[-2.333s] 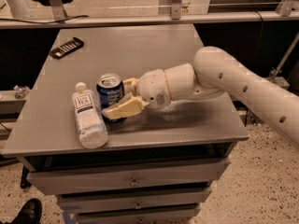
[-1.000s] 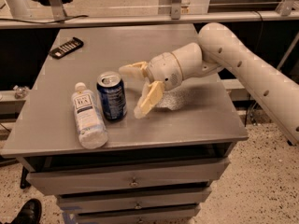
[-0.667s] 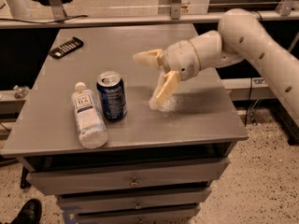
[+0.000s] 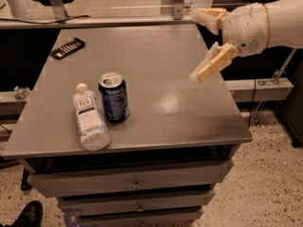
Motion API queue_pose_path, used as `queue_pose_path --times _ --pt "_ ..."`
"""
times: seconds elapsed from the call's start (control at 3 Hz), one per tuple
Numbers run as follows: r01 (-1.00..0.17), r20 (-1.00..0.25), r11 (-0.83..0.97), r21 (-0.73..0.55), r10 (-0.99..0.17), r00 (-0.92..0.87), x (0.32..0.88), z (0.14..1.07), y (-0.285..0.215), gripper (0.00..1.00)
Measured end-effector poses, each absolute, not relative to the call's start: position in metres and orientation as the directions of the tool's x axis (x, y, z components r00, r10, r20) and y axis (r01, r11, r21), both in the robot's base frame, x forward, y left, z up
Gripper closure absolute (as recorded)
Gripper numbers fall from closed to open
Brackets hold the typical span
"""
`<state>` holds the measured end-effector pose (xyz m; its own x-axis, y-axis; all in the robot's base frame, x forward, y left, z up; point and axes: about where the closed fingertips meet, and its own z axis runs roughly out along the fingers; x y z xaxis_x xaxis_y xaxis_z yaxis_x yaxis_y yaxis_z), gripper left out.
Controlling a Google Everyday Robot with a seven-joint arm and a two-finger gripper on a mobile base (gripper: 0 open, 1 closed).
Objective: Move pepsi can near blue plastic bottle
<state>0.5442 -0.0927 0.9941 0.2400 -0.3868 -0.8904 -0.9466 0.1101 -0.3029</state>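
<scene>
The pepsi can (image 4: pixel 113 97) stands upright on the grey table (image 4: pixel 156 103), dark blue with a silver top. Right next to it on the left lies the blue plastic bottle (image 4: pixel 89 118), pale and clear, on its side with the white cap pointing away from me. The two nearly touch. My gripper (image 4: pixel 199 44) is open and empty, raised above the table's far right edge, well away from the can. Its cream fingers (image 4: pixel 215 63) are spread wide apart.
A black remote-like bar (image 4: pixel 67 48) lies at the table's far left corner. Drawers (image 4: pixel 135 183) sit under the tabletop. A shoe (image 4: pixel 29 215) shows on the floor at the bottom left. A rail runs behind the table.
My gripper has let go of the can and pulled back up and to the right, away from it. The can stays upright beside the bottle.
</scene>
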Motion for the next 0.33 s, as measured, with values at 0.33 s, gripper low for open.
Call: queue_pose_path --times 0.33 --pt "-0.947 -0.891 0.109 -0.302 -0.386 0.240 0.5442 0.9940 -0.0919 0.00"
